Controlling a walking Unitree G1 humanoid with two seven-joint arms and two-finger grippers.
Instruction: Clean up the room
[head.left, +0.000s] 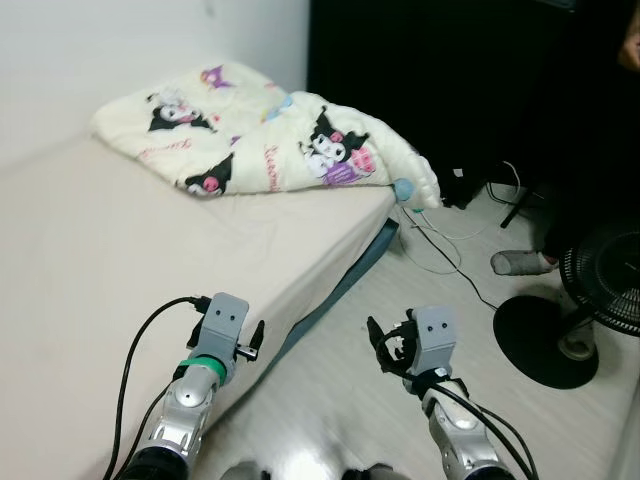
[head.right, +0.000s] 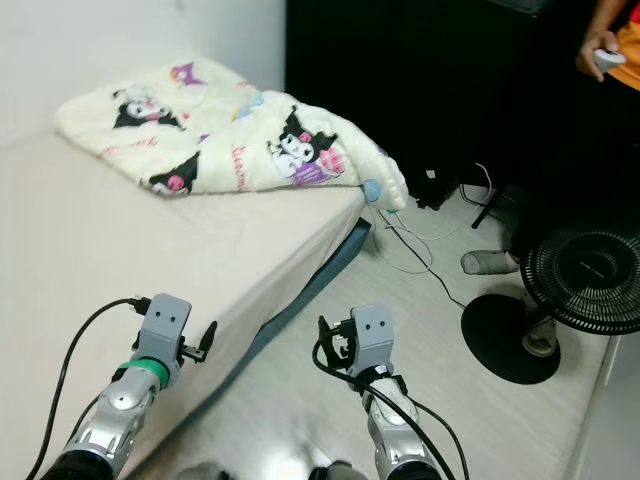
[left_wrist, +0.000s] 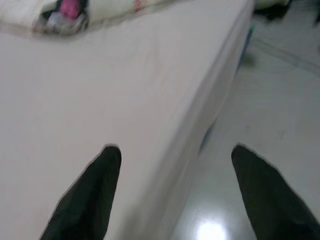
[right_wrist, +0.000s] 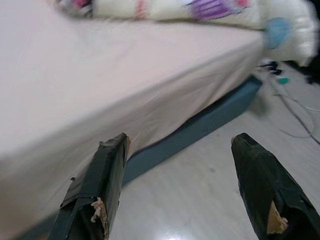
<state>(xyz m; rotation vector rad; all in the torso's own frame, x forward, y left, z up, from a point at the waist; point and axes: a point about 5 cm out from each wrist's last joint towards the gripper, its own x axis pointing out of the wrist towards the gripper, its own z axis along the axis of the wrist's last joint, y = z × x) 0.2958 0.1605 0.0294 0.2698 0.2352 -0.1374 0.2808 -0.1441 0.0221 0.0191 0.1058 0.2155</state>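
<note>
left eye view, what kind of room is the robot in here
Most likely a bedroom in a home. A low bed with a bare pale sheet carries a crumpled cartoon-print comforter at its far end, and a standing fan and loose cables sit on the pale floor beside it.

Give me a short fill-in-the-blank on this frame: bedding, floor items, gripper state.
1. The cartoon-print blanket lies bunched at the far end of the ____.
2. The standing fan is ____ in colour.
3. Thin white cables trail across the ____.
4. The left gripper and right gripper both have their fingers ____.

Missing words: bed; black; floor; open
</note>
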